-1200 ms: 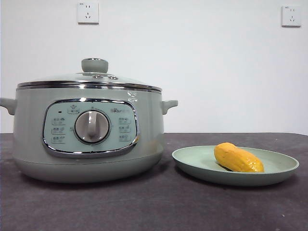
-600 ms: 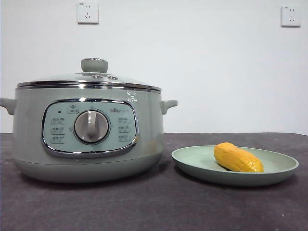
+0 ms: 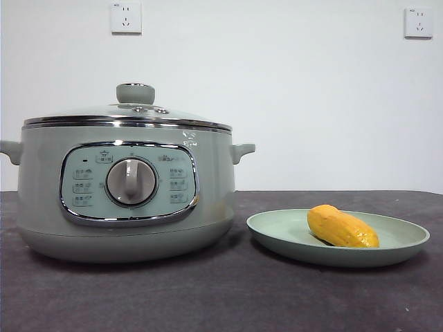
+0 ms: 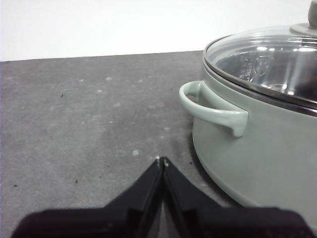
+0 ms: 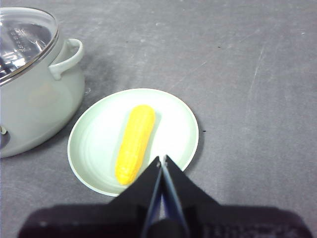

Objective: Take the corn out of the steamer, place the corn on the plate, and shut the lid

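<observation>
nothing moved — corn [image 3: 342, 227] plated

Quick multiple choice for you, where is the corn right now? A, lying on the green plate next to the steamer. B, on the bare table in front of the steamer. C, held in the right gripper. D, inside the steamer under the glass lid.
A: the corn lies on the plate beside the steamer, whose lid is on, and the right gripper is shut and holds nothing.
</observation>
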